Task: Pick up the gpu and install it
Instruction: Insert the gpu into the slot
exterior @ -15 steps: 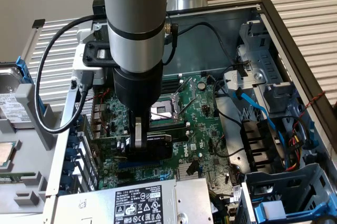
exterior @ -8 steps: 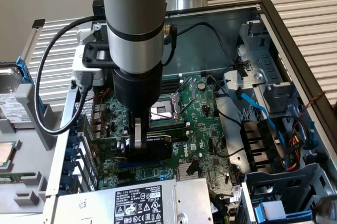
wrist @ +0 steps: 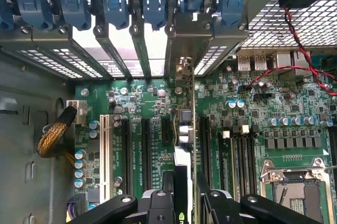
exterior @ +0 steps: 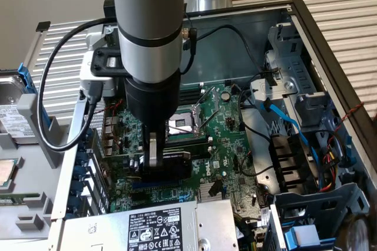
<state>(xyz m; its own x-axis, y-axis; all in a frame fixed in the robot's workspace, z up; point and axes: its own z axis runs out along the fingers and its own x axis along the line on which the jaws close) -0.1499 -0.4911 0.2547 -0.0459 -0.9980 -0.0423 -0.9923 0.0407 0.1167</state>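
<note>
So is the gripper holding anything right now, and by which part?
Yes. The gripper holds the gpu, clamped across the card's two flat sides at its upper edge, with the card standing on edge over the motherboard.

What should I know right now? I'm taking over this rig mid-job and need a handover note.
Gripper: shut on the gpu, which is held on edge.
Position: the gpu is low over the motherboard, at the expansion slots.
Done: card picked up and carried to the slots.
Left: seating in a slot cannot be confirmed; grip not yet released.
</note>
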